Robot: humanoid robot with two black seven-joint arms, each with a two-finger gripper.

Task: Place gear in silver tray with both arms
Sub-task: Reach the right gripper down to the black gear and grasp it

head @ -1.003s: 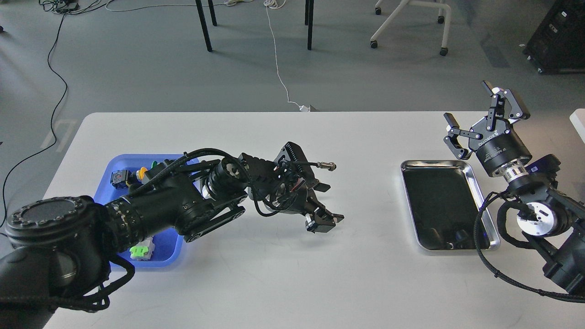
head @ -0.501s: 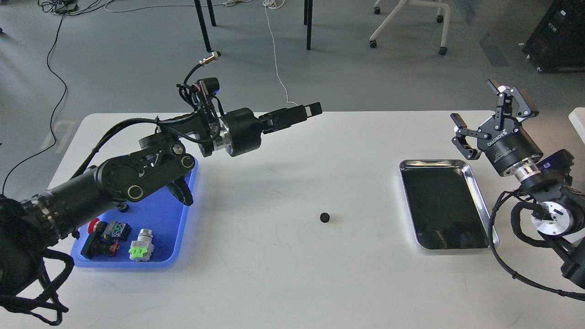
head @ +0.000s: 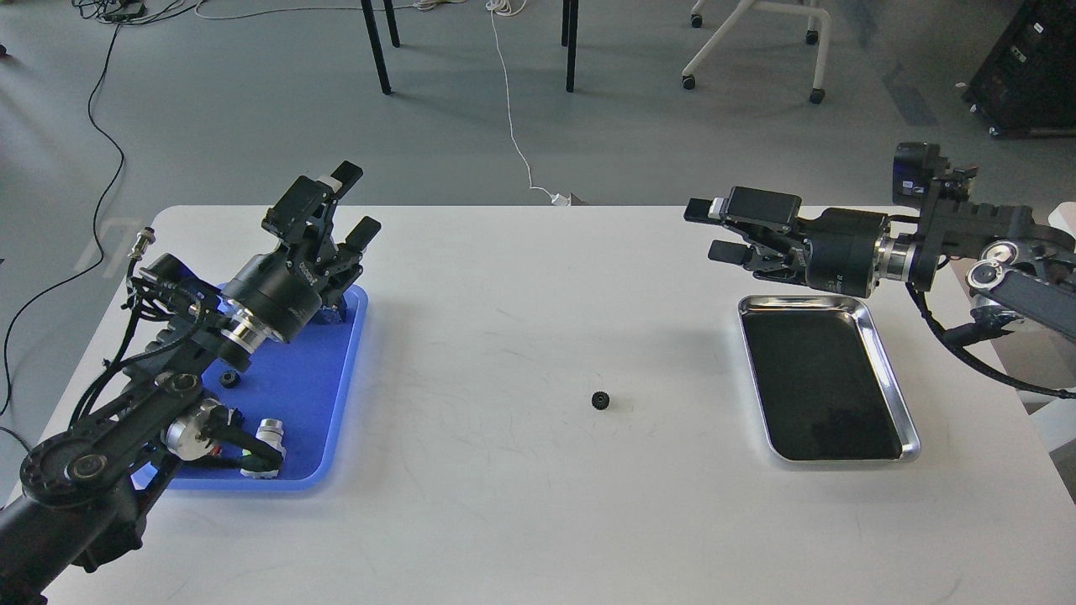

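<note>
Bright, even daylight — sharp focus throughout. Soft shadows fall on the white desk (head: 521,504); the shiny silver metal tray (head: 893,375) rim glints.

Left arm (head: 168,378) hides blue tray (head: 336,395) contents.

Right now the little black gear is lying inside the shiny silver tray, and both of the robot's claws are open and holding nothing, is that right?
Not quite. The head view shows the gear on the bare white table, left of the silver tray and apart from it; the tray holds nothing. The rest stands: the left gripper and right gripper are both open and empty.
</note>
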